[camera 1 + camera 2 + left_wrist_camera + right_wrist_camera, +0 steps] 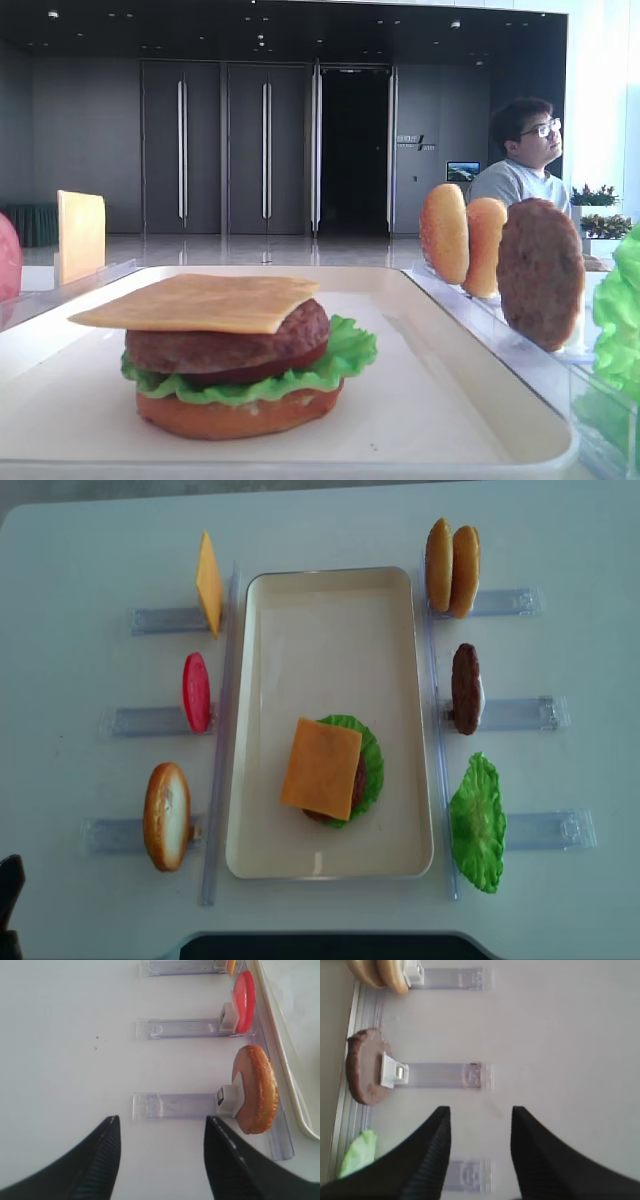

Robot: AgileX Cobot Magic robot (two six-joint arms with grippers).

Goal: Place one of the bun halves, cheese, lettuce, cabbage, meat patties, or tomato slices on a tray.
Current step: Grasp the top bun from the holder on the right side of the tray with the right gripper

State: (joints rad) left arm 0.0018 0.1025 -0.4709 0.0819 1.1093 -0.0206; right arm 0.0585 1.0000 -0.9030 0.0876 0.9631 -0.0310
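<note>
The white tray (330, 585) holds a stacked burger with a cheese slice (321, 768) on top, above a patty, tomato, lettuce (372, 765) and a bun bottom. Standing in clips left of the tray are a cheese slice (208, 583), a tomato slice (196, 692) and a bun half (166, 815). On the right are two bun halves (452, 567), a meat patty (465, 688) and lettuce (477, 822). My left gripper (162, 1118) is open and empty, short of the bun half (256, 1089). My right gripper (481, 1108) is open and empty, right of the patty (366, 1066).
Clear plastic rails (222, 730) run along both long sides of the tray, with clear clip holders (520, 713) sticking outward on the white table. A person (525, 160) sits in the background behind the right side.
</note>
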